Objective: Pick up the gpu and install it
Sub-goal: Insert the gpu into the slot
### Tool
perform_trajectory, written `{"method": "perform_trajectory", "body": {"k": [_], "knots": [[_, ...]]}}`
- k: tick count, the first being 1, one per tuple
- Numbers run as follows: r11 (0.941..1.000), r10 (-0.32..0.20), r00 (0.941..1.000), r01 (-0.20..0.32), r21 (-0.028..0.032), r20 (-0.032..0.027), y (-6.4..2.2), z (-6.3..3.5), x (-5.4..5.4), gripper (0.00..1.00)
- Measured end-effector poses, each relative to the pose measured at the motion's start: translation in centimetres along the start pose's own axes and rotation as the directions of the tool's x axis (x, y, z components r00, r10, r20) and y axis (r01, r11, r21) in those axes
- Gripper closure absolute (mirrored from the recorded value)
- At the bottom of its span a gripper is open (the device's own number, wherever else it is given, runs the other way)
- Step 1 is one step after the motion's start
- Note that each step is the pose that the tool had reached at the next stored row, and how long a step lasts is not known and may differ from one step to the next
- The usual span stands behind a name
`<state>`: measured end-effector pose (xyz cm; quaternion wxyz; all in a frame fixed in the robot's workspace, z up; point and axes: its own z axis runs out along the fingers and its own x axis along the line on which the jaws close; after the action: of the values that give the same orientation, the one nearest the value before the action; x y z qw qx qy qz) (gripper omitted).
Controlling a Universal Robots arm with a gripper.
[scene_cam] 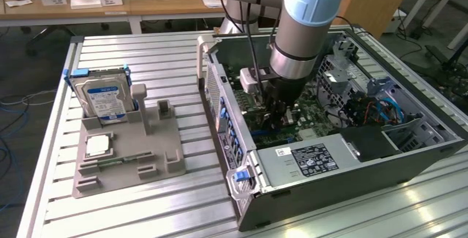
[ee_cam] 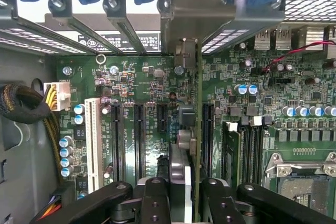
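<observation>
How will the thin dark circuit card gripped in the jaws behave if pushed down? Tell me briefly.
Probably stiff: the thin dark circuit card stands straight edge-on between the jaws, no sag. Likely fragile: exposed components along it. Held by a narrow edge, it could tilt if pressed off-line over the green motherboard.

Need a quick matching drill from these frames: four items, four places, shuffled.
Items:
1. gpu
2. hard drive
3. square silver chip
4. power supply

Places:
A. upright at the back of the grey holder
B. lying flat in the grey holder
C. between the gripper fingers, over the motherboard slots
D. front corner inside the PC case, white label up

Pairs: 1-C, 2-A, 3-B, 4-D
</observation>
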<state>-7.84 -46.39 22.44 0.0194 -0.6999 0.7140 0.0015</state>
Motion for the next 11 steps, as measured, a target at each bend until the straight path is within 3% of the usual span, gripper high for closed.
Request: {"method": "perform_trajectory", "body": {"k": [6, 11], "knots": [[1.0, 0.0, 1.0, 0.0, 0.0, 0.0, 0.01, 0.06, 0.0, 0.72], [1.0, 0.0, 1.0, 0.0, 0.0079, 0.0003, 0.0, -0.36, -0.01, 0.72]]}}
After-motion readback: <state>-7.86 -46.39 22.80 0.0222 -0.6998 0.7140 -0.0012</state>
